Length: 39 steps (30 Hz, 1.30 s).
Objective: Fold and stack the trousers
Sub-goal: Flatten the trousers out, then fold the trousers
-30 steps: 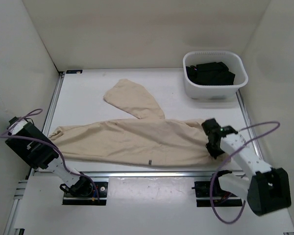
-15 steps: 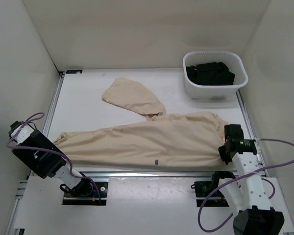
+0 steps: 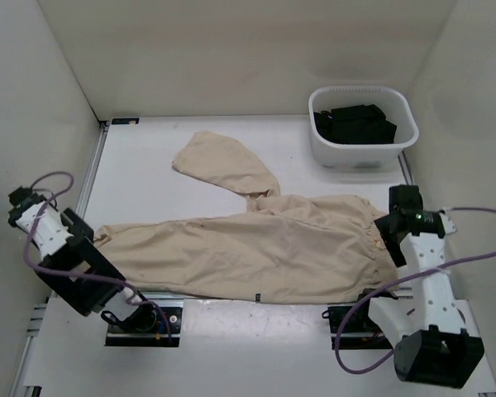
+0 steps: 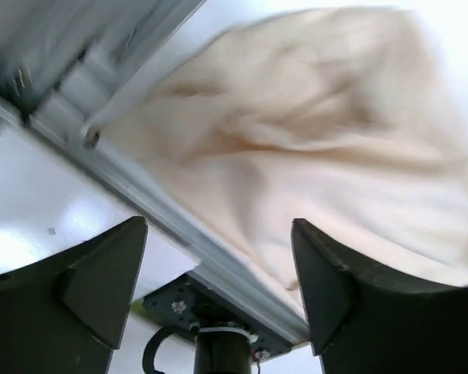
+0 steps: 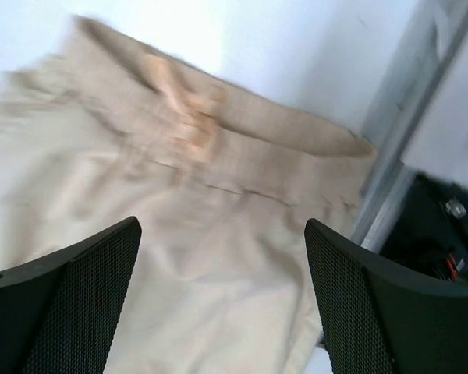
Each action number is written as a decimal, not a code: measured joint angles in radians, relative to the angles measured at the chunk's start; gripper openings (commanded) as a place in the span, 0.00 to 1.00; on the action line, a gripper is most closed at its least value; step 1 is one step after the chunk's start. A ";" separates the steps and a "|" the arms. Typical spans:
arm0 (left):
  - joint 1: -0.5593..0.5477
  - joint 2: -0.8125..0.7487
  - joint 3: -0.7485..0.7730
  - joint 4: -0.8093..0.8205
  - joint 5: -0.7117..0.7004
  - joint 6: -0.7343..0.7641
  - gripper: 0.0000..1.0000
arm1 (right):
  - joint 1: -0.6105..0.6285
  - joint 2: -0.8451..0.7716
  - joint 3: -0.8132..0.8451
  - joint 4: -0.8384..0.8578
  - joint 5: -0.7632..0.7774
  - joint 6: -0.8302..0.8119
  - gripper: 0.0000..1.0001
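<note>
The beige trousers (image 3: 256, 244) lie spread across the near half of the table, waistband to the right and one leg's end to the left. The other leg (image 3: 223, 161) is bent up toward the back. My left gripper (image 3: 89, 244) hangs open over the left leg end, with nothing between its fingers (image 4: 101, 288); cloth (image 4: 296, 140) shows beyond them. My right gripper (image 3: 390, 240) is open above the waistband (image 5: 218, 156), its fingers (image 5: 374, 304) apart and empty.
A white tub (image 3: 355, 155) holding dark clothing (image 3: 355, 122) stands at the back right. The metal rail (image 4: 179, 226) of the table's near edge runs just under the trousers' front hem. White walls close in the left, right and back.
Both grippers have opened and let go of the trousers, which now lie flatter and nearer the front edge. Each arm has risen a little from its end of the cloth.
</note>
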 measured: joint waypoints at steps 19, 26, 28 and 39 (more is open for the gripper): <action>-0.827 0.903 1.167 0.035 0.196 0.000 1.00 | -0.004 0.685 0.323 0.320 -0.096 -0.182 0.88; -0.890 1.002 1.176 0.108 0.204 0.002 1.00 | -0.046 0.897 0.438 0.397 -0.122 -0.140 0.87; -0.893 1.010 1.165 0.137 0.201 0.001 1.00 | -0.055 0.939 0.438 0.404 -0.122 -0.124 0.87; -0.919 1.009 1.058 0.277 0.182 0.006 0.14 | -0.070 1.005 0.443 0.382 -0.089 -0.090 0.23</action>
